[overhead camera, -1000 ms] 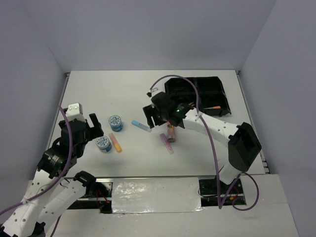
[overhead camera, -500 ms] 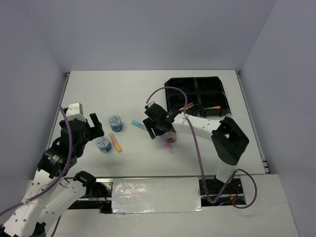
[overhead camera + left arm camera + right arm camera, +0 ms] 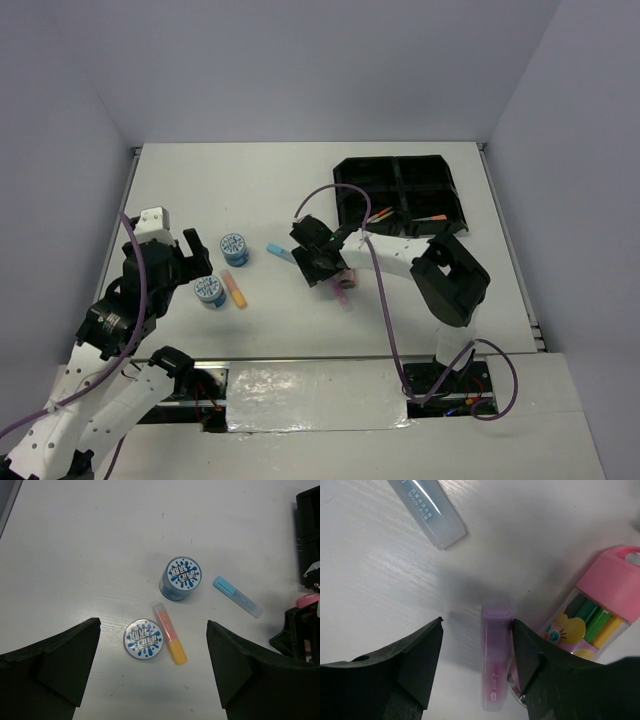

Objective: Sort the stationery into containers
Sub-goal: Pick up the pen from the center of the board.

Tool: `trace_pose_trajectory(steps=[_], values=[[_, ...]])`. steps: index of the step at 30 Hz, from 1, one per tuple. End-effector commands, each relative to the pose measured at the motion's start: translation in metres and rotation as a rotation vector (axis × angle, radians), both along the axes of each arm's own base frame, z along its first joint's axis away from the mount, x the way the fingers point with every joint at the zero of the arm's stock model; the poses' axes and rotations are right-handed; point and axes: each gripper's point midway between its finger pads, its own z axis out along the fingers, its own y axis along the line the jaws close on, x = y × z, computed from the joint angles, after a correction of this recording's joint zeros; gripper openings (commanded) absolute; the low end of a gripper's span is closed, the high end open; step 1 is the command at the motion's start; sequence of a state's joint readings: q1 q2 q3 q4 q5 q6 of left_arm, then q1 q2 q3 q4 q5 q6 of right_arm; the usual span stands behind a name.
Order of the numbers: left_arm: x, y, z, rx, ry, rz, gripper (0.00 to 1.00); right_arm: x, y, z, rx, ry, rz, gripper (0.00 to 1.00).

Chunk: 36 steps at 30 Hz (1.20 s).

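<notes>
A purple marker (image 3: 496,660) lies on the table between the fingers of my right gripper (image 3: 476,622), which is open. Its right finger touches the marker's side and the left finger stands apart. Against the marker's right side lies a pink-capped clear case (image 3: 592,615). In the top view the right gripper (image 3: 322,262) is low over both, with the purple marker (image 3: 343,296) poking out below it. My left gripper (image 3: 153,625) hangs open above two blue-white jars and an orange marker (image 3: 170,640). A blue marker (image 3: 285,254) lies between the arms.
The black four-compartment tray (image 3: 400,172) sits at the back right, with thin orange pens (image 3: 432,218) in its near compartments. The right arm's purple cable (image 3: 330,192) loops over the table in front of the tray.
My right gripper has come down and toward the table's near edge onto the purple marker, and its jaws have narrowed a little. The left arm has not moved.
</notes>
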<state>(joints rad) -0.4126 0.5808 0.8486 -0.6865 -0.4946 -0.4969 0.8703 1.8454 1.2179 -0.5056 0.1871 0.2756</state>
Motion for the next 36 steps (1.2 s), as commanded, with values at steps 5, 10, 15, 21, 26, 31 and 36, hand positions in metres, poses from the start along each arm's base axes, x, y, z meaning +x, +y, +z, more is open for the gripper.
trace_pose_trajectory(steps=[5,10,15,21,26,31,36], values=[[0.007,-0.003,0.012,-0.007,-0.044,-0.018,0.99,-0.004,0.011,-0.001,0.042,0.027,0.001,0.56],[0.007,-0.003,0.011,-0.008,-0.044,-0.022,0.99,-0.007,0.015,-0.004,0.032,0.039,0.016,0.50],[0.007,-0.003,0.012,-0.010,-0.048,-0.027,0.99,-0.014,0.015,-0.012,0.026,0.064,0.033,0.44],[0.007,-0.004,0.013,-0.011,-0.052,-0.034,0.99,-0.024,0.017,-0.018,0.019,0.082,0.059,0.41],[0.006,-0.005,0.014,-0.014,-0.059,-0.037,0.99,-0.036,0.036,-0.012,0.076,0.099,0.121,0.21],[0.006,-0.004,0.015,-0.015,-0.062,-0.036,0.99,-0.043,0.061,0.012,0.193,0.094,0.172,0.03],[0.005,-0.004,0.014,-0.015,-0.062,-0.036,0.99,-0.056,0.088,0.063,0.416,0.084,0.253,0.00]])
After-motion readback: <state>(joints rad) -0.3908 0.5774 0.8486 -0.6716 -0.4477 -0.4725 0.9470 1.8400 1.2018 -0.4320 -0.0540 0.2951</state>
